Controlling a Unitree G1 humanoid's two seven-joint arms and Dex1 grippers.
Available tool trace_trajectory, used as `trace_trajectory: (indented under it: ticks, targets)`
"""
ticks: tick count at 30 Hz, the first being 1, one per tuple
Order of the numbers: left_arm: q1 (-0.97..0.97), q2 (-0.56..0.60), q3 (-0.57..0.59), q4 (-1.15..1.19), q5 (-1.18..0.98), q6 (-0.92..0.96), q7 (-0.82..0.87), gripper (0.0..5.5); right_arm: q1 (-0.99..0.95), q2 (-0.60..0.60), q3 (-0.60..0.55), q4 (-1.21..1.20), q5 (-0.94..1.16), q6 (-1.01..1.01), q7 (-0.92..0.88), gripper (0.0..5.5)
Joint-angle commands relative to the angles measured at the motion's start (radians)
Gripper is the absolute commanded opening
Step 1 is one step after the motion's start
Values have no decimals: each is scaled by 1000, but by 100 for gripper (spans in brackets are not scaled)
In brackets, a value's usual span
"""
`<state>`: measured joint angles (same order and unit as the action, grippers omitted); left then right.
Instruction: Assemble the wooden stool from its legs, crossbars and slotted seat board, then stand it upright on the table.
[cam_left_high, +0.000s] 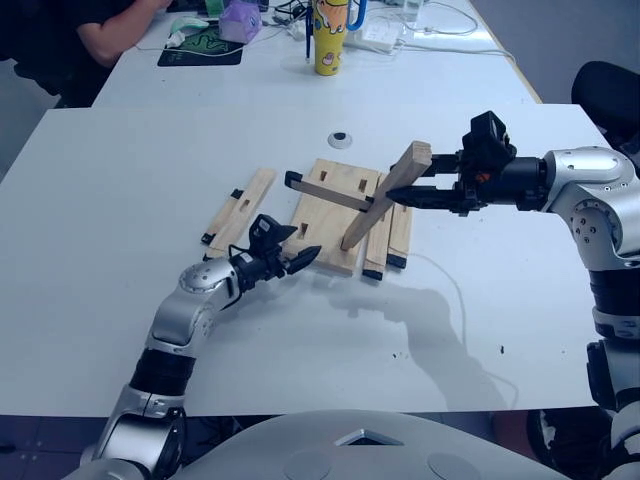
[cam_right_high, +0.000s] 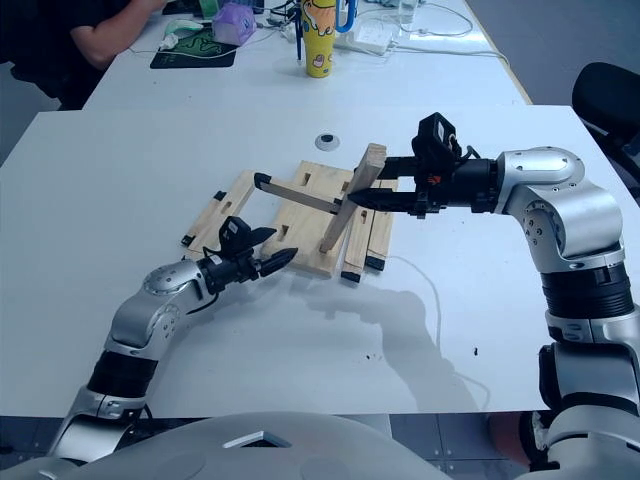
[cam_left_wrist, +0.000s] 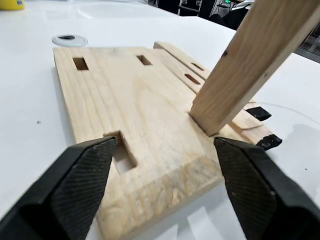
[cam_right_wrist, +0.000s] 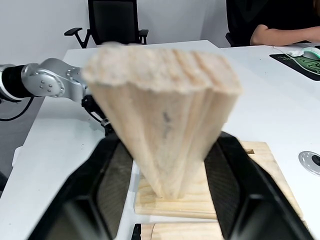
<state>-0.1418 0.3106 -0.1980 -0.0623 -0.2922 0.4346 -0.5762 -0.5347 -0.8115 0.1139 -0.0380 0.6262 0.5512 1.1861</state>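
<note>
Left gripper (cam_left_high: 300, 247) hovers at the near-left corner of the seat board (cam_left_high: 320, 225), fingers spread wide either side of that corner's slot. Toward the board's right side the leg (cam_left_high: 365, 222) leans, long axis climbing up and rightward, foot down on the board. Right gripper (cam_left_high: 400, 196) clamps it mid-length and looks the arm to steer it. Whether the foot has found a slot is hidden.

No writing, label or number is legible anywhere.
</note>
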Motion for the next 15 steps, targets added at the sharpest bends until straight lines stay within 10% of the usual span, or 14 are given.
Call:
trace_trajectory:
  ticks: [1, 15]
  targets:
    - [-52, -36, -45, 81, 88, 8, 63, 361, 117, 39, 100, 35, -77, 53, -19, 207]
    - [-14, -15, -89, 44, 164, 177, 87, 361, 286, 121, 101, 8, -73, 21, -139, 207]
